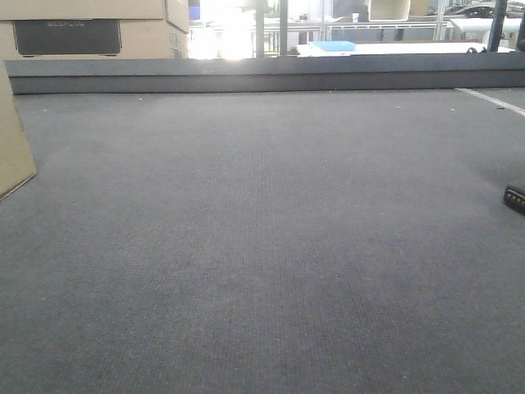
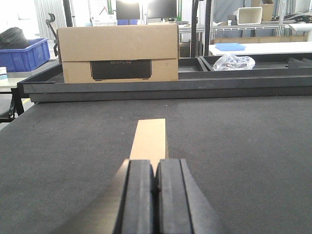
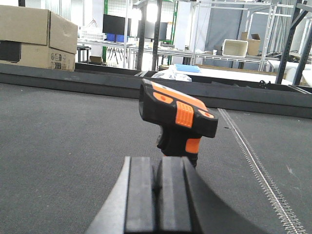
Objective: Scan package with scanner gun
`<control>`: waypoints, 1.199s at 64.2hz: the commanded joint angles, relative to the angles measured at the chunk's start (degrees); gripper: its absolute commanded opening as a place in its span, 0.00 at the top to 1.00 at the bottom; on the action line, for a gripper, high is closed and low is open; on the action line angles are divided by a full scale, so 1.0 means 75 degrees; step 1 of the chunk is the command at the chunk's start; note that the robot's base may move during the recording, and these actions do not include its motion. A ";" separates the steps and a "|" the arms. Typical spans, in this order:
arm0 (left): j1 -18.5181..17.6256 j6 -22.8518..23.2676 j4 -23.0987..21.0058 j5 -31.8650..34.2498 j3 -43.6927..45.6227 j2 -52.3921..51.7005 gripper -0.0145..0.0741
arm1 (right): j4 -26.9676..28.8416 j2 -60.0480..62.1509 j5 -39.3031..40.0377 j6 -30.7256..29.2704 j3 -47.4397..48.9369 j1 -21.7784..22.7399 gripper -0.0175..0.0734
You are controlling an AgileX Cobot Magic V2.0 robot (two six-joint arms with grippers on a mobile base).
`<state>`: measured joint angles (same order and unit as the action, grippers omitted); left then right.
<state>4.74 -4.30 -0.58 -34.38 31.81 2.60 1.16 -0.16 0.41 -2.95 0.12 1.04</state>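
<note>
The package (image 2: 150,138) is a plain brown cardboard box. In the left wrist view it shows as a narrow strip just beyond my left gripper (image 2: 156,165), whose jaws are shut with nothing between them. The front view catches its brown side (image 1: 13,139) at the left edge. The scanner gun (image 3: 177,116), black head with orange handle, stands upright on the mat just ahead of my right gripper (image 3: 157,162) and slightly to its right. That gripper is shut and empty too. Neither gripper appears in the front view.
A larger carton with a dark printed panel (image 2: 119,53) sits behind the raised black rail (image 2: 165,87) at the mat's far edge. A small black object (image 1: 514,199) pokes in at the right edge. A white stitched line (image 3: 253,165) runs along the mat on the right.
</note>
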 commanded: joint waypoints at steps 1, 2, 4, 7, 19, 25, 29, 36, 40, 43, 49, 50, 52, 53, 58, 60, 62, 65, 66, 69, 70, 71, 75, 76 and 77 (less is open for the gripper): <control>0.0038 0.0060 -0.0043 0.0104 0.0016 -0.0054 0.96 | -0.0053 0.0021 0.0172 0.0035 -0.0016 -0.0007 0.99; 0.0038 0.0060 -0.0043 0.0104 0.0016 -0.0054 0.96 | -0.0053 0.0021 0.0172 0.0035 -0.0016 -0.0007 0.99; 0.0038 0.0060 -0.0043 0.0104 0.0016 -0.0054 0.96 | -0.0053 0.0021 0.0172 0.0035 -0.0016 -0.0007 0.99; 0.0038 0.0060 -0.0043 0.0104 0.0016 -0.0054 0.96 | -0.0053 0.0021 0.0172 0.0035 -0.0016 -0.0007 0.99; 0.0038 0.0060 -0.0043 0.0104 0.0016 -0.0054 0.96 | -0.0053 0.0021 0.0172 0.0035 -0.0016 -0.0007 0.99; 0.0038 0.0060 -0.0043 0.0118 0.0016 -0.0054 0.96 | -0.0053 0.0021 0.0172 0.0035 -0.0016 -0.0007 0.99; 0.0038 0.0060 -0.0043 0.0118 -0.0005 -0.0054 0.96 | -0.0053 0.0021 0.0172 0.0035 -0.0016 -0.0007 0.99; 0.0023 0.0060 0.0410 0.0430 -0.0459 -0.0183 0.96 | -0.0053 0.0021 0.0172 0.0035 -0.0016 -0.0007 0.99; -0.0034 0.0383 0.0308 0.0934 -0.1002 -0.0346 0.96 | -0.0053 0.0021 0.0172 0.0035 -0.0016 -0.0007 0.99; -0.0112 0.0851 0.0340 0.1290 -0.1426 -0.0346 0.96 | -0.0053 0.0021 0.0172 0.0035 -0.0016 -0.0007 0.99; -0.0241 0.1304 0.0474 0.1739 -0.2016 -0.0346 0.96 | -0.0053 0.0021 0.0172 0.0035 -0.0016 -0.0007 0.99; -0.0280 0.1340 0.0485 0.1824 -0.2118 -0.0346 0.96 | -0.0053 0.0021 0.0172 0.0035 -0.0016 -0.0007 0.99; -0.0349 0.1396 0.0534 0.2110 -0.2382 -0.0346 0.96 | -0.0053 0.0021 0.0172 0.0035 -0.0016 -0.0007 0.99; -0.0387 0.1396 0.0557 0.2241 -0.2537 -0.0346 0.96 | -0.0053 0.0021 0.0172 0.0035 -0.0016 -0.0007 0.99; -0.0545 0.1396 0.0593 0.3018 -0.3128 -0.0346 0.96 | -0.0053 0.0021 0.0172 0.0035 -0.0016 -0.0007 0.99; -0.0610 0.1382 0.0622 0.3277 -0.3364 -0.0346 0.96 | -0.0053 0.0021 0.0172 0.0035 -0.0016 -0.0007 0.99; -0.0657 0.1382 0.0623 0.3390 -0.3526 -0.0346 0.96 | -0.0053 0.0021 0.0172 0.0035 -0.0016 -0.0007 0.99; -0.0710 0.1363 0.0623 0.3530 -0.3742 -0.0346 0.96 | -0.0053 0.0021 0.0172 0.0035 -0.0016 -0.0007 0.99; -0.0721 0.1328 0.0623 0.3561 -0.3820 -0.0346 0.96 | -0.0053 0.0021 0.0172 0.0035 -0.0016 -0.0007 0.99; -0.0721 0.0966 0.0500 0.3725 -0.3994 -0.0346 0.96 | -0.0053 0.0021 0.0172 0.0035 -0.0016 -0.0007 0.99; -0.0721 0.0763 0.0401 0.3796 -0.4044 -0.0346 0.96 | -0.0053 0.0021 0.0172 0.0035 -0.0016 -0.0007 0.99; -0.0721 0.0620 0.0314 0.3932 -0.4125 -0.0346 0.96 | -0.0053 0.0021 0.0172 0.0035 -0.0016 -0.0007 0.99; -0.0707 0.0195 0.0034 0.4536 -0.4241 -0.0346 0.96 | -0.0053 0.0021 0.0172 0.0035 -0.0016 -0.0007 0.99; -0.0707 0.0195 0.0034 0.4669 -0.4241 -0.0346 0.96 | -0.0053 0.0021 0.0172 0.0035 -0.0016 -0.0007 0.99; -0.0707 0.0195 0.0034 0.4788 -0.4241 -0.0346 0.96 | -0.0053 0.0021 0.0172 0.0035 -0.0016 -0.0007 0.99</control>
<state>-0.28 -0.32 1.17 -5.07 0.39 0.30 1.06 -0.16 0.59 -2.73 0.04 1.04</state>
